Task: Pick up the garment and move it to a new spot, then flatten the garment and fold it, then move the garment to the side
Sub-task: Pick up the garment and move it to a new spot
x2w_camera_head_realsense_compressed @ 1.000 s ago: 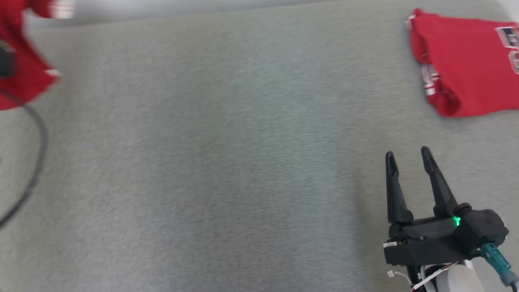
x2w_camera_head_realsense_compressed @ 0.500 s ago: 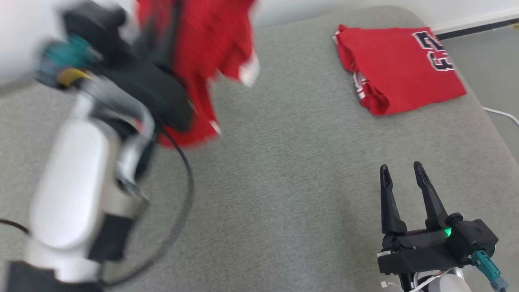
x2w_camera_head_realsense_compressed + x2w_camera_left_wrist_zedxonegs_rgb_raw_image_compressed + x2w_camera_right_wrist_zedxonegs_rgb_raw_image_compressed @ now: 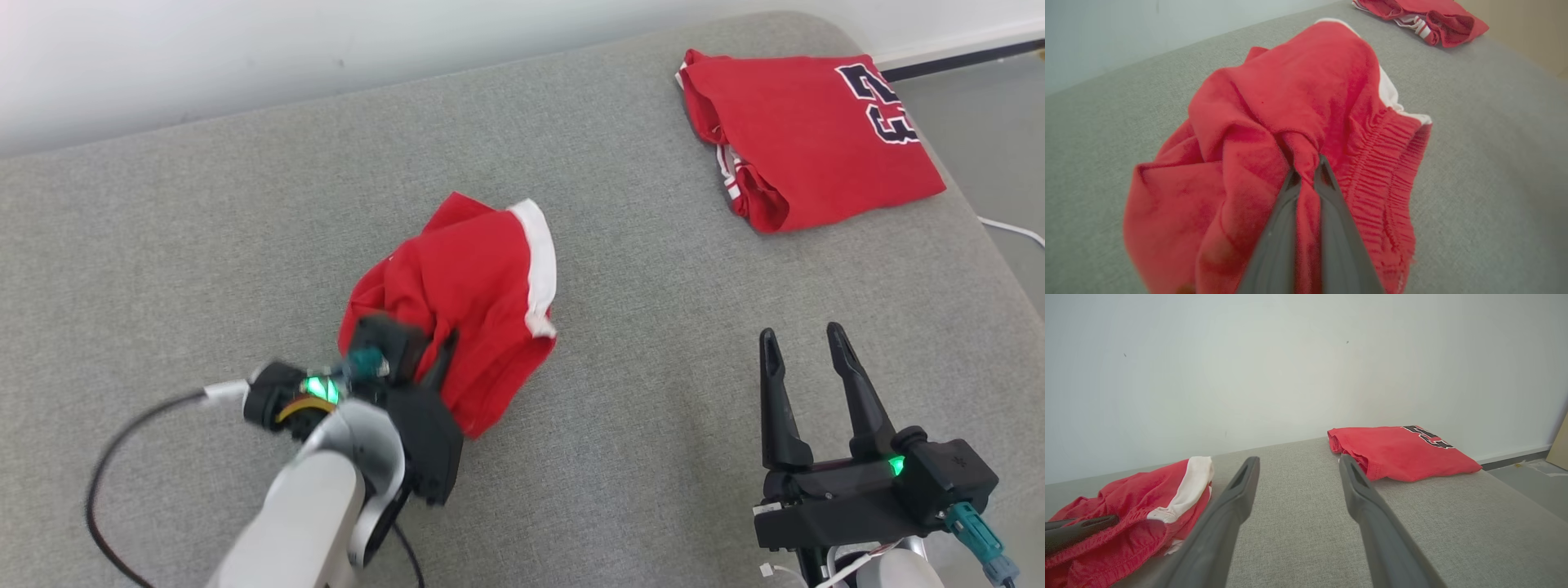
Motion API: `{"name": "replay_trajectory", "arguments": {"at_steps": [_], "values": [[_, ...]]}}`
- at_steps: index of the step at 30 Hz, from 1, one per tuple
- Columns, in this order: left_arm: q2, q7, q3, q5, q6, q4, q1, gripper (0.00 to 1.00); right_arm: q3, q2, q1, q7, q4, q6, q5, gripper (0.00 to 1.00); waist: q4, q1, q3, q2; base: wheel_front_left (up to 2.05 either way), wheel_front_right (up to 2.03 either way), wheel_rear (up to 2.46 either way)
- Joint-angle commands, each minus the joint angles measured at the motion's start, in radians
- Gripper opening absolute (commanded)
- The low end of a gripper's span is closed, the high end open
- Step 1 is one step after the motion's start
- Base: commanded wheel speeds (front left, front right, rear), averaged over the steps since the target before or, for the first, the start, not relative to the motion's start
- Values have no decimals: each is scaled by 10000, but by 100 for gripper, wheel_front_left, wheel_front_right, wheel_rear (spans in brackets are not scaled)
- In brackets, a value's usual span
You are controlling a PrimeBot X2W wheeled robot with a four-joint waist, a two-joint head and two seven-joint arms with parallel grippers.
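The garment (image 3: 478, 286), red shorts with a white side stripe and an elastic waistband, lies crumpled in the middle of the grey padded surface (image 3: 204, 229). My left gripper (image 3: 437, 363) is at its near edge, shut on a pinched fold of the red cloth. The left wrist view shows the two fingers pressed together on that fold (image 3: 1306, 171), with the garment (image 3: 1298, 94) bunched beyond them. My right gripper (image 3: 804, 343) stands open at the lower right, apart from the garment, nothing between its fingers. In the right wrist view the right gripper (image 3: 1298, 461) has the garment (image 3: 1126, 506) to its left.
A folded red jersey (image 3: 816, 139) with dark numerals lies at the far right corner; the jersey (image 3: 1400, 451) sits ahead of my right gripper. A pale wall (image 3: 1290, 355) runs behind. The surface ends at the right, with floor and a white cable (image 3: 1012, 230) beyond. My left arm's black cable (image 3: 106, 474) loops at lower left.
The head camera has swung. My left arm has brought the garment down from the upper left onto the middle of the surface, still gripped. The right gripper stays open in place.
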Motion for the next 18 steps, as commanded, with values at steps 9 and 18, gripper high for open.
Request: {"name": "replay_trajectory", "arguments": {"at_steps": [9, 18], "values": [[-481, -1692, -44, -126, -23, 228, -54, 100, -273, 44, 276, -1, 31, -28, -111, 100, 494, 1, -562, 1, 0, 0, 0], [35, -2893, 594, 28, 642, -759, 284, 100, -737, 42, 564, -1, -113, -28, -329, 100, 1213, 1, -1269, 1, 0, 0, 0]]}}
